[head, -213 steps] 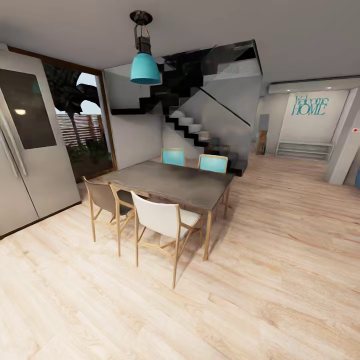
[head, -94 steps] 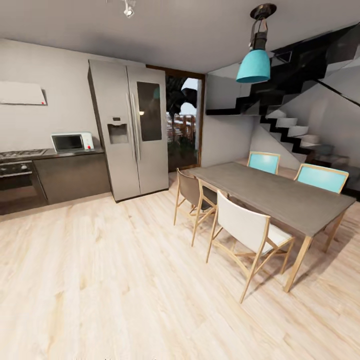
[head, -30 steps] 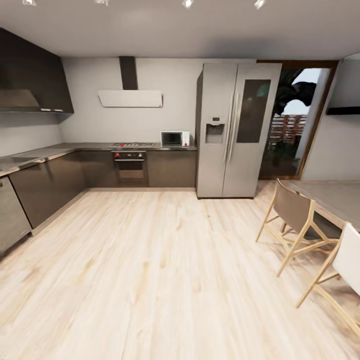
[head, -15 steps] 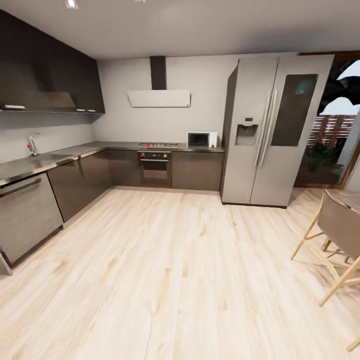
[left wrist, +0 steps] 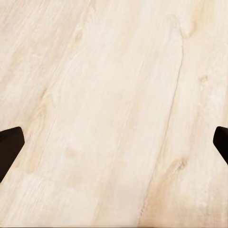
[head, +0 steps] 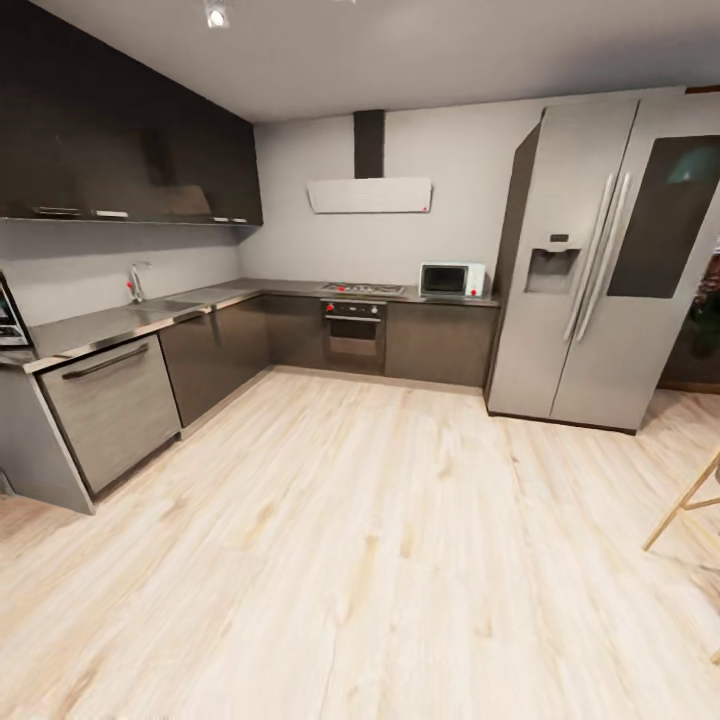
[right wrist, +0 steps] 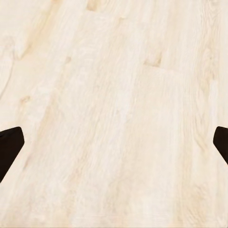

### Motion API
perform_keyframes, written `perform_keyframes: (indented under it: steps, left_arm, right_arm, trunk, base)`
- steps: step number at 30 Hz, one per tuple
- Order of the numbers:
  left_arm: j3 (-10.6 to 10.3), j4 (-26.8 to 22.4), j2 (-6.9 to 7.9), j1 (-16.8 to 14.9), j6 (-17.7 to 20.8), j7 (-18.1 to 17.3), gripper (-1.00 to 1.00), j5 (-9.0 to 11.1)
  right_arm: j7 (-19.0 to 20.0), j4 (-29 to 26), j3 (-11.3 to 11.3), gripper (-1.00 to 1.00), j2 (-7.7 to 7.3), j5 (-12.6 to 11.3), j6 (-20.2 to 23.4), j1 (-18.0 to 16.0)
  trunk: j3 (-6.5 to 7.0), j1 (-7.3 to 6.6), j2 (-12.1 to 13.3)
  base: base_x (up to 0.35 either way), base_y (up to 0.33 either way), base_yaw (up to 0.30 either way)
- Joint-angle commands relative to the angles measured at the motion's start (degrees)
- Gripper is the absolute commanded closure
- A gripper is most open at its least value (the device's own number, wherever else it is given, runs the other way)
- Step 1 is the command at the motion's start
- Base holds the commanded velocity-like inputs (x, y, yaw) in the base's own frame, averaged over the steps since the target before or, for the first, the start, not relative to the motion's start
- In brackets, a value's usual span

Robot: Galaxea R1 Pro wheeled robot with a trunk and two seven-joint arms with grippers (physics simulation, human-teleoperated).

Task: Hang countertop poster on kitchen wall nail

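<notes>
The kitchen countertop is a glossy grey L-shaped slab along the left and back walls, with a sink and a thin faucet. A dark framed thing stands on its near end, cut off by the picture's edge; I cannot tell whether it is the poster. No wall nail is large enough to make out on the grey wall. My left gripper hangs open over bare wood floor, black fingertips far apart. My right gripper is open over the floor too, holding nothing.
A tall grey fridge stands at the right. An oven, a microwave and a range hood line the back wall. Dark upper cabinets hang at the left. A wooden chair leg shows at the right edge. Light wood floor spreads between.
The camera has swung left, so the view swept from the dining table to the kitchen corner; fridge and chairs slid right, and the left counter with its sink came in.
</notes>
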Motion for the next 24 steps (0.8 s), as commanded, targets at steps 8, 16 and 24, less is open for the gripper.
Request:
perform_keyframes:
  steps: [8,16,24]
  left_arm:
    - [0.0,-0.1,-0.01,0.0,-0.1,0.0,-1.0,0.0]
    - [0.1,-0.1,-0.01,0.0,-0.1,0.0,-1.0,0.0]
    - [1.5,-0.1,-0.01,0.0,-0.1,-0.1,-1.0,0.2]
  right_arm:
    - [-0.3,0.0,0.1,-1.0,0.01,0.1,-0.2,0.0]
    - [-0.2,0.0,0.1,-1.0,0.01,0.1,-0.1,0.0]
    - [0.1,0.3,0.1,-1.0,-0.06,0.1,0.0,0.0]
  trunk:
    - [-0.21,0.0,0.0]
    - [-0.43,0.0,0.0]
    - [-0.54,0.0,0.0]
  base:
    - [0.0,0.0,0.289]
    - [0.022,0.0,0.276]
    - [0.277,0.0,0.081]
